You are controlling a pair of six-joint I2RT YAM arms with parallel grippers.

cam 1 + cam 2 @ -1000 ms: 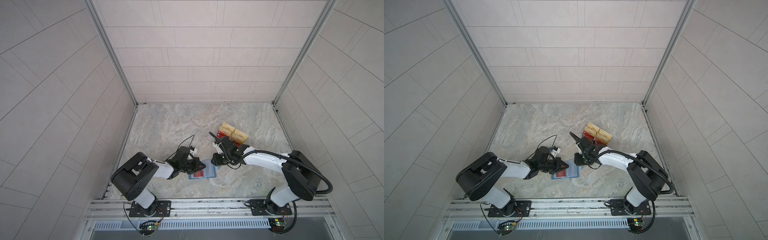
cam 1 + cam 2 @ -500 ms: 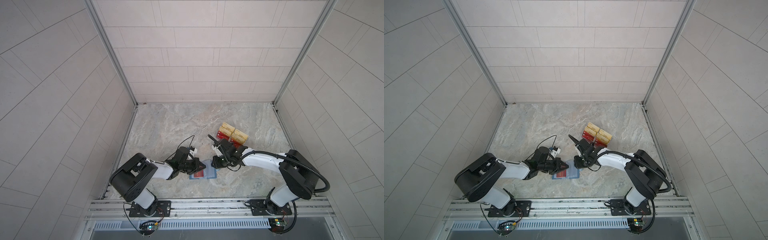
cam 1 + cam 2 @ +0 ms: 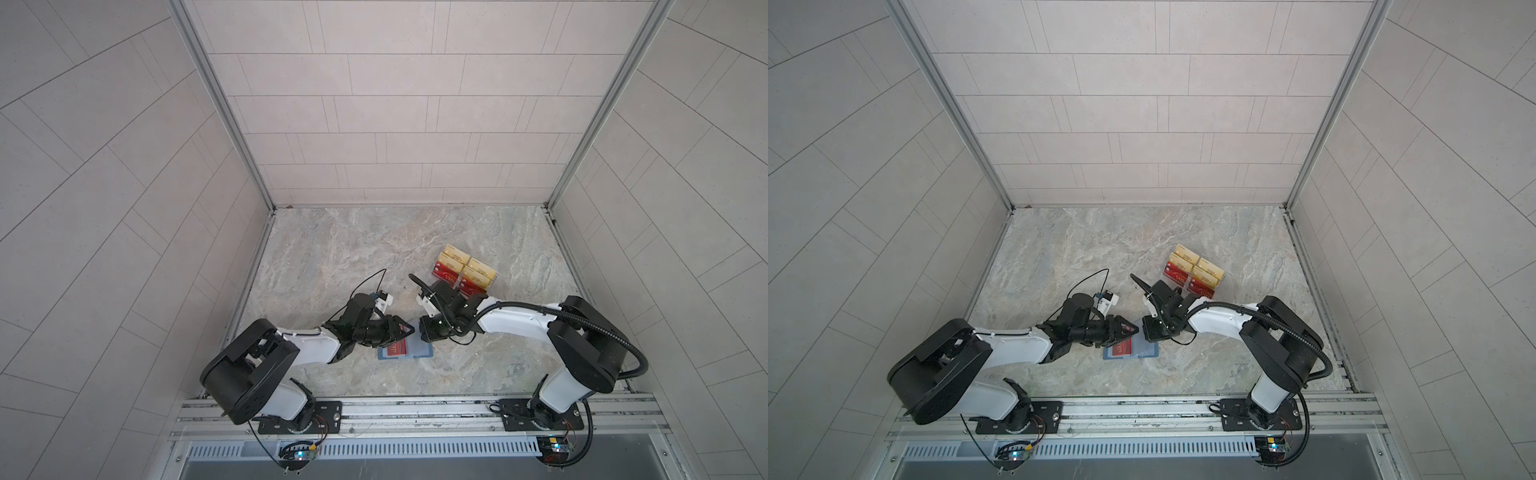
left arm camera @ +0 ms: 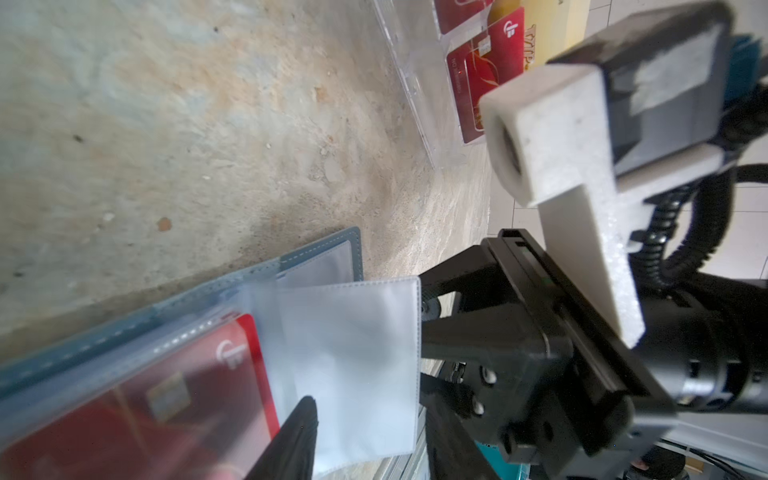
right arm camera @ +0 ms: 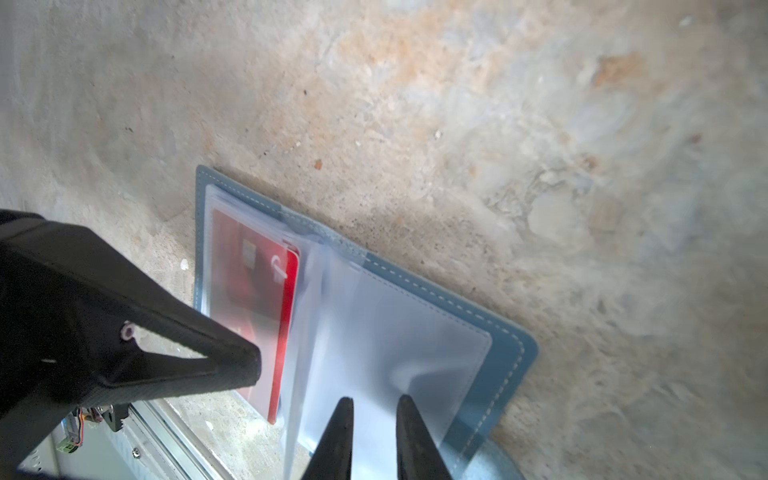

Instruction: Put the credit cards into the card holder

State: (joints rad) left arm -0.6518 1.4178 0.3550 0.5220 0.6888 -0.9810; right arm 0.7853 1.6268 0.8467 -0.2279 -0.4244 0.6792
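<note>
Right now your left gripper [image 5: 253, 365] looks open, empty, beside the red card [image 5: 289, 311] — sleeved inside the open wallet [image 5: 515, 361] on the table [image 5: 457, 124]. Your right gripper [image 5: 374, 419] — narrowly parted — sits over a clear sleeve [image 5: 415, 340].

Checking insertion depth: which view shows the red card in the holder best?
Right wrist: red card mostly under a clear sleeve, one edge uncovered. Left wrist shows it blurred. In both top views it is tiny.

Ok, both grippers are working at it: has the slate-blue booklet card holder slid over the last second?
No. The card holder lies where it was, same gap and angle to the clear acrylic card rack in a top view.
</note>
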